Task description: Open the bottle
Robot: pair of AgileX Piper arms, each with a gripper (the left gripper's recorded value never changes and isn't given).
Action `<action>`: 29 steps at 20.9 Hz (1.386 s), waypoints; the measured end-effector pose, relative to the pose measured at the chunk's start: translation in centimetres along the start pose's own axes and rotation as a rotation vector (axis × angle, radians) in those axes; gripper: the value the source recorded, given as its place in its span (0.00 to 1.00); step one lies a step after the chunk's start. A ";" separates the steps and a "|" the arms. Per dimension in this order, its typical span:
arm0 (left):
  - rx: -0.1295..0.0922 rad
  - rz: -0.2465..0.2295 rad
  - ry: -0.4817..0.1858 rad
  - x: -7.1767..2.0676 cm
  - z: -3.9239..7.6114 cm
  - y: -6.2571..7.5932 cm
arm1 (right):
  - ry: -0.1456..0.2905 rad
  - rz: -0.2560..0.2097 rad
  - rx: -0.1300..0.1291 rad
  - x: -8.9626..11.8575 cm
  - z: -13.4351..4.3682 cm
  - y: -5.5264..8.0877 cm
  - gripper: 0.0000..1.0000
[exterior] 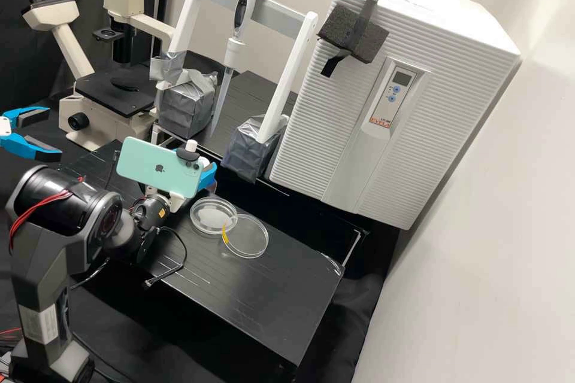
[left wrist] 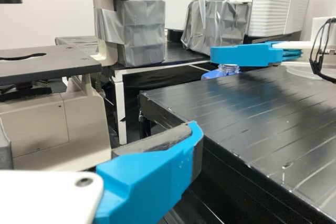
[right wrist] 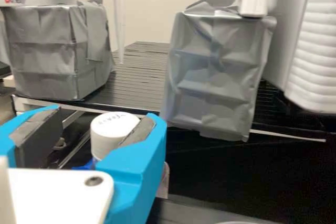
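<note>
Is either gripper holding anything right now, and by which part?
The right gripper holds the white round bottle cap between its pads. The left gripper is open and empty.

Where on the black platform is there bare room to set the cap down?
Free: the near half of the platform, from the petri dishes to its front edge. Crowded: the far corner, where the right gripper brackets the bottle beside the taped stand foot.
</note>
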 end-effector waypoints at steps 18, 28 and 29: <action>0.000 0.000 0.000 0.00 0.0 0.0 | -0.020 0.020 0.000 0.0 0.5 0.5 0.00; 0.000 0.000 0.000 0.00 0.0 0.0 | -0.007 0.016 0.000 -0.1 0.2 0.4 0.00; 0.000 0.000 0.000 0.00 0.0 0.0 | -0.001 0.021 0.000 -0.1 0.0 0.6 0.00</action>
